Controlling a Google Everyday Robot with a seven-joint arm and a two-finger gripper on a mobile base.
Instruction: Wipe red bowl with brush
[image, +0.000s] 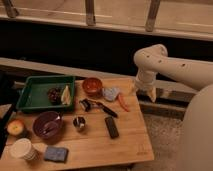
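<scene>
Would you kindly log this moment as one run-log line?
gripper: open, empty, by table right edge | brush: flat on table, ungrasped | red bowl: behind brush

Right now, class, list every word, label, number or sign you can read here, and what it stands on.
No text can be read anywhere.
Table: faint mark near its front right corner, too blurred to read.
Red bowl, brush, cup: no lettering shows.
Tool, open by the table's back right corner: no lettering shows.
</scene>
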